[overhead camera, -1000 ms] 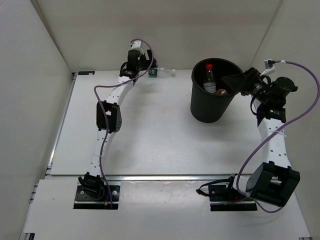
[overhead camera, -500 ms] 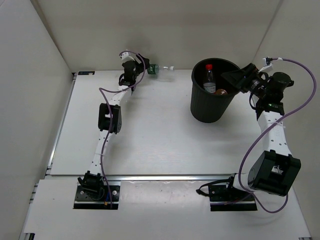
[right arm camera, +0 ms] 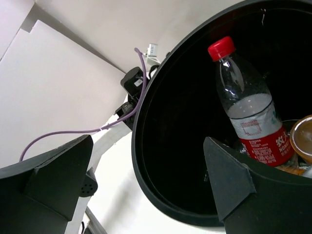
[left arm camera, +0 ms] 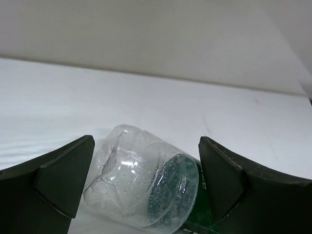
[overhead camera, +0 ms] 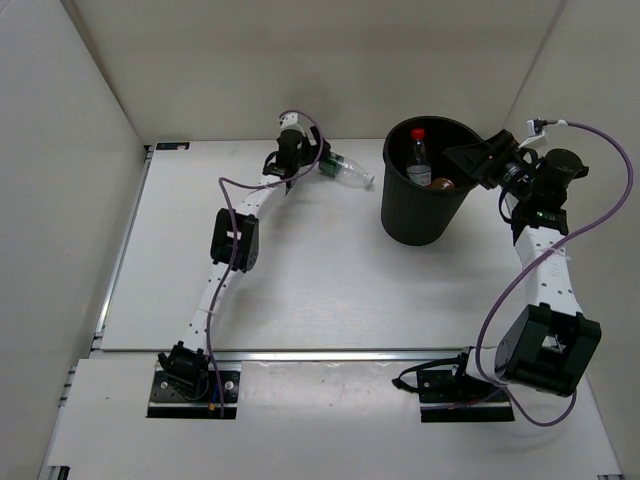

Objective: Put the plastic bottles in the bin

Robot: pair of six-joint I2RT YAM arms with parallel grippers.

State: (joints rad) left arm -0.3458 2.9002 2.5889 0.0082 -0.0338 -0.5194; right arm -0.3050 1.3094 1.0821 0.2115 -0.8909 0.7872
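Observation:
My left gripper is open around the clear bottle with the green label, which sticks out to the right, cap toward the bin. In the left wrist view the bottle's clear base sits between my fingers, above the white table. The black bin stands at the back right. Inside it a clear bottle with red cap and red label leans, with an orange bottle beside it. My right gripper is open and empty at the bin's right rim. The right wrist view looks into the bin at the red-capped bottle.
White walls close the table at the back and both sides. The left arm's purple cable loops over the table's left half. The orange bottle's edge shows at the right of the right wrist view.
My left gripper has swung right and nearer, away from the back wall toward the bin, and the green-label bottle has shifted with it. The right arm has barely moved.

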